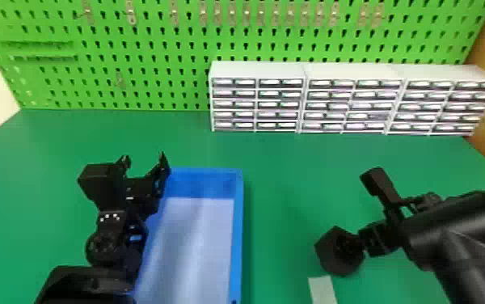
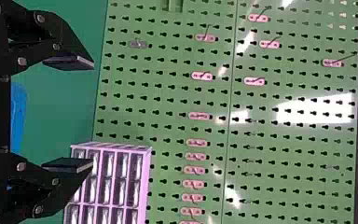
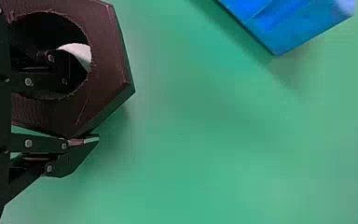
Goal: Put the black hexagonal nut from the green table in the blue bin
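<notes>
R gripper [image 1: 359, 242], right of blue bin [image 1: 236, 242], clamped on black hex nut [image 1: 328, 254], 1 finger thru hole; L gripper [image 1: 144, 160], fingers apart, near bin's far-left corner.

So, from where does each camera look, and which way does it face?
Head: above the green table, looking forward and down; both arms show.
Left wrist: on that arm, facing the pegboard; left gripper shows, open.
Right wrist: on that arm, looking down at the table; right gripper shows, closed on the black nut.
Shared: head and left wrist both see the drawer cabinets.
</notes>
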